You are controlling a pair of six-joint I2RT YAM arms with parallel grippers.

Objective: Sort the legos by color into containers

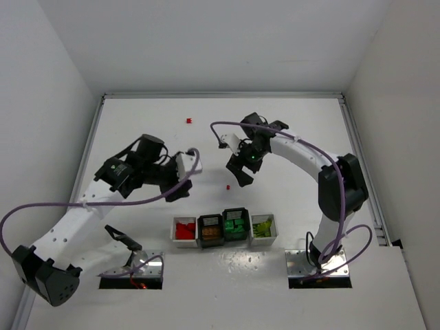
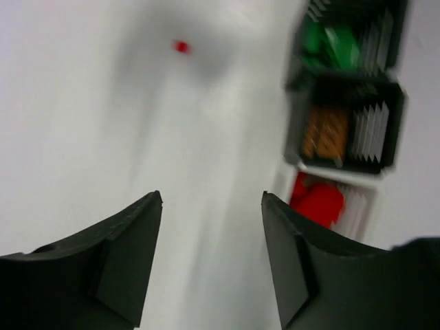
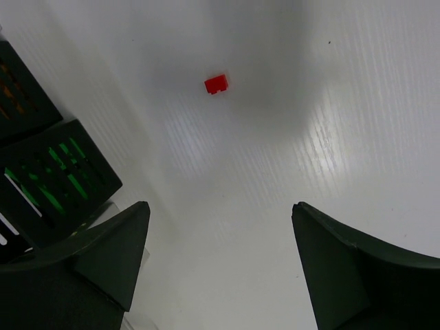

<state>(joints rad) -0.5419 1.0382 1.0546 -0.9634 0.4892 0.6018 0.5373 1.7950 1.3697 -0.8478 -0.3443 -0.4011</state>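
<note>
1. My left gripper (image 2: 210, 265): jaws spread, nothing between 'em, just bare table (image 2: 75, 137) below. It hangs up-left of the containers (image 1: 210, 218), prob so it's free to go for whatever's not binned yet.
2. My right gripper (image 3: 220, 258): jaws spread even wider, also empty. It hovers near the small red lego (image 1: 228, 186), which sits alone between my two grippers and a bit up from the bins. Wide jaws make sense imo: tiny piece, easier to straddle.
3. Bins, L to R from the top cam: red pile in the white one (image 1: 184, 232), orange-brown (image 1: 210, 233) and green (image 1: 235, 227) in the black slotted ones, yellow-green in the other white one (image 1: 263, 227). They look color-sorted already, so I'd guess I'm nearly done.
4. Second red lego (image 1: 188, 121) is way off at the far side of the table, well apart from everything. My guess is it's for whichever arm reaches it.
5. Hard to see:
   - The left wrist cam is blurry. The red dot there is prob the near piece, but I can't tell for sure.
   - Both wrist views crop the bin row, and the yellow-green bin isn't in the left one at all.
   - My fingertips are hard to pick out from the top cam because the wrists and cables crowd them.
   - I can't count the pieces inside the bins.
</note>
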